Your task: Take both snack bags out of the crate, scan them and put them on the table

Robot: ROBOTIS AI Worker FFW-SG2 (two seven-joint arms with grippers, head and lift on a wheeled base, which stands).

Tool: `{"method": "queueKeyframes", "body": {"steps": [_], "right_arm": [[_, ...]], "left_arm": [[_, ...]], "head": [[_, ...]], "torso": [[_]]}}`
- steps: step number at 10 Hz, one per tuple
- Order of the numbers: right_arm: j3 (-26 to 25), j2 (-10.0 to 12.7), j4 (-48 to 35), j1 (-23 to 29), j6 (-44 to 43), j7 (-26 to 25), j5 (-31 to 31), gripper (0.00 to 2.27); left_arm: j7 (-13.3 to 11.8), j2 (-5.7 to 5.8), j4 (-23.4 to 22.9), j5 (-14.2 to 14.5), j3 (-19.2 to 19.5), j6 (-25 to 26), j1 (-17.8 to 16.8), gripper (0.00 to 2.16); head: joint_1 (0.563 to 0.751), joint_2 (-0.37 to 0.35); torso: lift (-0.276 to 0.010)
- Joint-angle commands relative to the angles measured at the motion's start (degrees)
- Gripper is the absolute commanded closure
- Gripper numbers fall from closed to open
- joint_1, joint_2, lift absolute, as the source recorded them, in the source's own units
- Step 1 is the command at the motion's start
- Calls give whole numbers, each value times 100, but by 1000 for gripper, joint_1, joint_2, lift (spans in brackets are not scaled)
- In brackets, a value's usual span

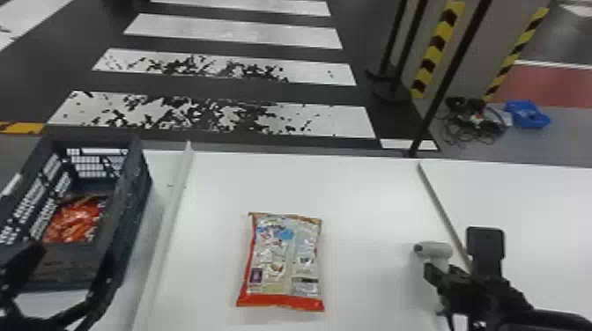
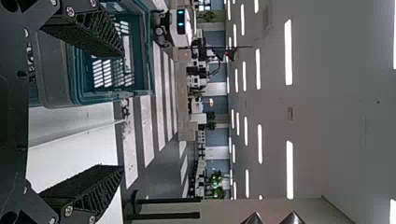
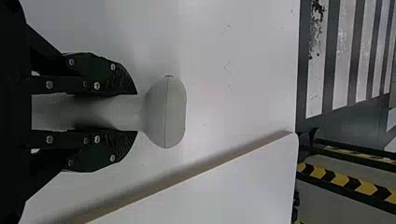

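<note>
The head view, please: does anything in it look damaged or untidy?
The nearest floor stripes look damaged, dark patches breaking their paint, and cables lie tangled beside a blue tray. The snack bag on the table looks intact.

1. Left gripper (image 1: 72, 255): black all over, chunky wedge-shaped fingers (image 2: 88, 191) with ribbed sides, pale screw heads (image 2: 69, 211) near their bases.
2. Its mounting plate (image 2: 14, 112) is flat and dark with roundish holes, pretty neat.
3. Right gripper (image 1: 458, 255): also black, slim straight links (image 3: 60, 85), silvery screws, finely ridged curved tips.
</note>
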Motion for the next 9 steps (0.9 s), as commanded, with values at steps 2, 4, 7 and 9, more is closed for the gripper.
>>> {"method": "queueKeyframes", "body": {"steps": [2, 4, 7, 9], "right_arm": [[7, 13, 1, 5, -78, -40, -2, 667], [-1, 22, 1, 5, -78, -119, -37, 53], [-45, 40, -263, 146, -148, -426, -143, 53], [-89, 66, -869, 401, -25, -523, -301, 60]], "left_arm": [[3, 3, 0, 9, 7, 0, 0, 147], [-6, 3, 0, 9, 7, 0, 0, 147], [-6, -6, -17, 9, 7, 0, 18, 147], [-6, 3, -26, 9, 16, 0, 27, 147]], "head": [[695, -121], [695, -122], [695, -132], [695, -140]], "torso": [[-92], [-92], [-92], [-92]]}}
